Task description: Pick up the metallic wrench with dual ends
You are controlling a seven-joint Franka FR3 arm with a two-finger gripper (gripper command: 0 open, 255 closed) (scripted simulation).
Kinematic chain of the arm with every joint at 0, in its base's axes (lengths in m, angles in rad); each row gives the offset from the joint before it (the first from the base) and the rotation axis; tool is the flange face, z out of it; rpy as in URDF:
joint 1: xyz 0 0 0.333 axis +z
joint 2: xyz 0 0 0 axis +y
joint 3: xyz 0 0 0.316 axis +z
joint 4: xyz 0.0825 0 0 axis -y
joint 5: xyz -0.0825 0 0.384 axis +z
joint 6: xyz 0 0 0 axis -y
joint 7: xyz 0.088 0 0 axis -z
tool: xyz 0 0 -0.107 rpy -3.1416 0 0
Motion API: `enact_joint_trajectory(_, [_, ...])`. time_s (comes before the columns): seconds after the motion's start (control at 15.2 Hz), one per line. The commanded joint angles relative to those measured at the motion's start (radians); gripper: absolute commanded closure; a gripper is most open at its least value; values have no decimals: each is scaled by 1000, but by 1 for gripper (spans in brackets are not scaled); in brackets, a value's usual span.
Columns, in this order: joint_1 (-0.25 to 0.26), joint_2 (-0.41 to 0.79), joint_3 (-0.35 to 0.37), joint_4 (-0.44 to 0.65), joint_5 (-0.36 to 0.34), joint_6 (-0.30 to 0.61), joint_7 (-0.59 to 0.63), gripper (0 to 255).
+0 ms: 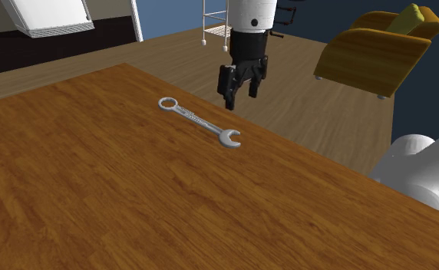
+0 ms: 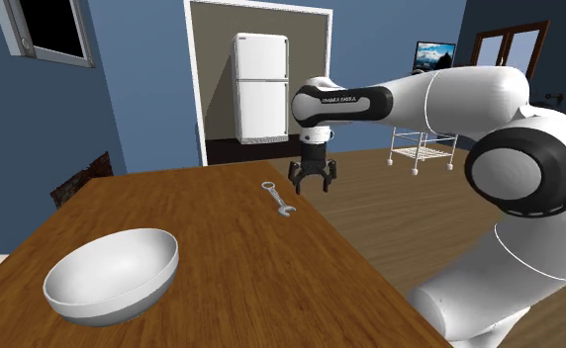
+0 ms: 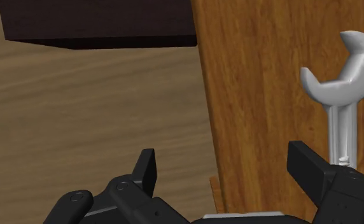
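A grey metallic wrench (image 1: 199, 120) lies flat on the wooden table (image 1: 95, 192), with a ring at one end and an open jaw at the other. It also lies near the table's far edge in the second exterior view (image 2: 276, 196). My black gripper (image 1: 239, 96) hangs open a little above the table's edge, off to the side of the wrench's handle and apart from it. In the wrist view the open jaw of the wrench (image 3: 343, 83) lies outside one finger (image 3: 308, 165), not between the two. My gripper (image 3: 228, 167) holds nothing and straddles the table edge.
A white bowl (image 2: 113, 274) sits on the table near the second exterior view's lower left. Off the table stand a yellow armchair (image 1: 371, 54), a white wire cart (image 2: 420, 148) and a white fridge (image 2: 261, 87). The floor shows below the table edge (image 3: 203, 95).
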Motion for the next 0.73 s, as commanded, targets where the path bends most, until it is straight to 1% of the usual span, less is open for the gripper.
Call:
enact_joint_trajectory(0.0, [8, 60, 35, 69, -23, -1, 34, 0])
enact_joint_trajectory(0.26, [31, 201, 109, 222, -92, -5, 114, 0])
enact_joint_trajectory(0.46, [60, 321, 161, 353, -164, -24, 179, 0])
enact_joint_trajectory(0.53, [65, 335, 166, 369, -173, -28, 187, 0])
enact_joint_trajectory(0.66, [66, 329, 164, 336, -170, 1, 185, 0])
